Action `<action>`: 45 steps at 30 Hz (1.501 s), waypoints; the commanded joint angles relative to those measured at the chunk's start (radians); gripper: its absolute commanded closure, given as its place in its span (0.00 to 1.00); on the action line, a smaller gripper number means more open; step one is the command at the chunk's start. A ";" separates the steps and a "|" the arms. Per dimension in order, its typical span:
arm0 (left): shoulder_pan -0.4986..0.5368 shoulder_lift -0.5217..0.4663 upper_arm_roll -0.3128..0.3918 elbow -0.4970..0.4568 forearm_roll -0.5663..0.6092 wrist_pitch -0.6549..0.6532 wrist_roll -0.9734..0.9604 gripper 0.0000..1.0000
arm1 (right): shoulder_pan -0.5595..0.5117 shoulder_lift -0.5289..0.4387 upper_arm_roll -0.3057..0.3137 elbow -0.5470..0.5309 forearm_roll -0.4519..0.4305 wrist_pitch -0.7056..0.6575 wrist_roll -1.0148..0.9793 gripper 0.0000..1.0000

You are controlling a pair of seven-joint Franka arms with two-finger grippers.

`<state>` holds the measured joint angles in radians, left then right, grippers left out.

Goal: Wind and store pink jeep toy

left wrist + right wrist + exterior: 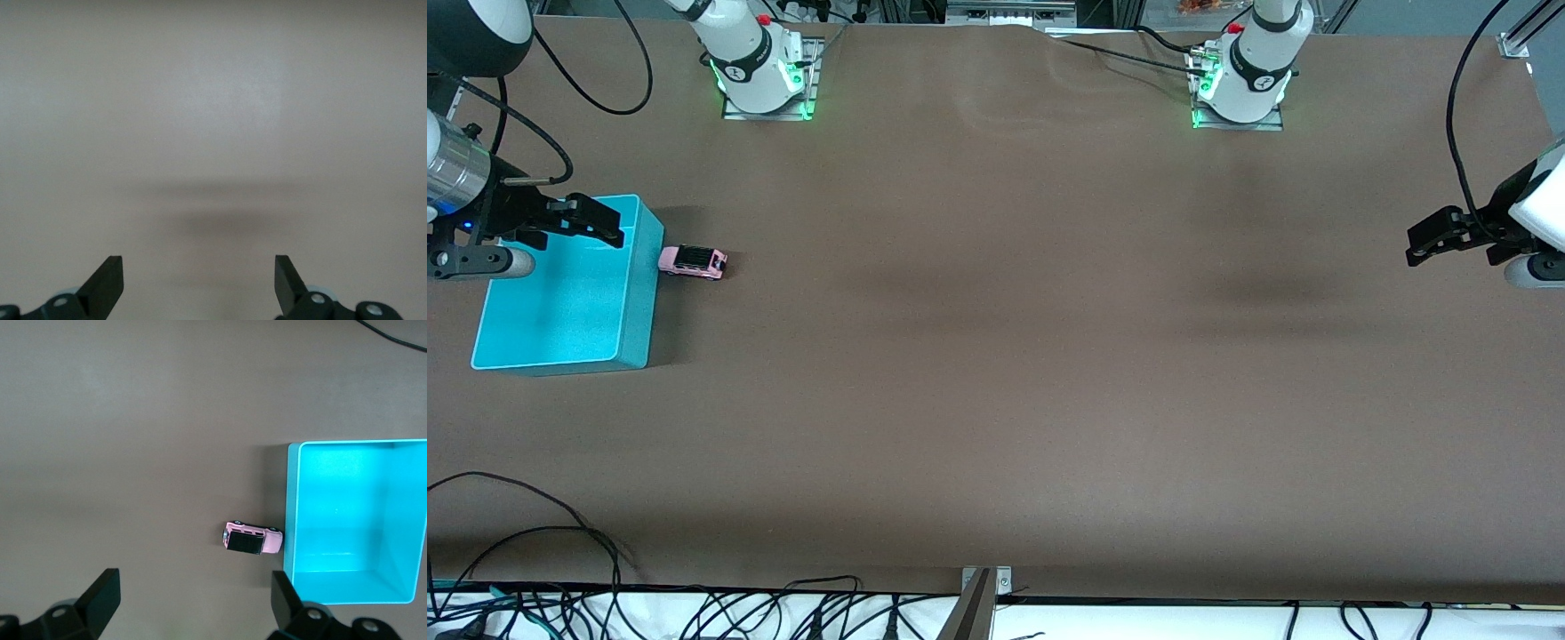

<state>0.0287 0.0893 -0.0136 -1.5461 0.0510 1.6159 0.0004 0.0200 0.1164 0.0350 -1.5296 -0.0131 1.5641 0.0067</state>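
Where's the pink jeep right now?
The pink jeep toy sits on the table right beside the turquoise bin, at the right arm's end.

Pink jeep toy (693,261) on the table

Tiny boxy pink car with black roof and dark wheels, upright on its wheels, just beside the turquoise bin (633,293), at the right arm's end.

The pink jeep toy (693,261) sits on the worktop (996,356), just beside the bin (560,293), toward the right arm's end. The right end effector (609,227) hangs over the bin. The left end effector (1427,244) hangs over the left arm's end.
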 commanded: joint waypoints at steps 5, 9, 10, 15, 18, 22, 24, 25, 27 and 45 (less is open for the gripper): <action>-0.010 -0.020 0.015 -0.019 -0.031 0.004 0.023 0.00 | 0.001 0.014 -0.003 -0.001 -0.016 -0.006 0.012 0.00; -0.010 -0.019 0.015 -0.011 -0.031 0.004 0.024 0.00 | -0.002 0.012 -0.003 -0.024 -0.019 0.002 0.012 0.00; -0.009 -0.019 0.015 -0.009 -0.031 0.004 0.024 0.00 | -0.002 0.009 -0.003 -0.032 -0.019 0.005 0.010 0.00; -0.010 -0.019 0.015 -0.008 -0.031 0.004 0.024 0.00 | 0.000 -0.026 -0.003 -0.136 -0.019 0.089 0.010 0.00; -0.010 -0.019 0.014 -0.008 -0.031 0.004 0.024 0.00 | -0.002 -0.046 -0.001 -0.196 -0.019 0.146 0.015 0.00; -0.015 -0.020 0.012 -0.006 -0.031 0.004 0.024 0.00 | -0.002 -0.069 -0.001 -0.282 -0.016 0.223 0.012 0.00; -0.016 -0.020 0.011 -0.005 -0.031 0.004 0.024 0.00 | -0.002 -0.073 -0.001 -0.325 -0.019 0.267 0.012 0.00; -0.019 -0.020 0.011 -0.005 -0.031 0.004 0.024 0.00 | -0.002 -0.073 -0.001 -0.346 -0.019 0.290 0.012 0.00; -0.021 -0.019 0.011 -0.005 -0.031 0.004 0.023 0.00 | -0.003 -0.075 -0.001 -0.388 -0.021 0.333 0.012 0.00; -0.013 0.000 0.014 0.021 -0.080 0.004 0.024 0.00 | -0.032 -0.124 -0.003 -0.748 -0.019 0.626 0.022 0.00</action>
<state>0.0147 0.0859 -0.0125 -1.5399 0.0262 1.6212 0.0005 -0.0032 0.0574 0.0290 -2.1772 -0.0167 2.1306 0.0115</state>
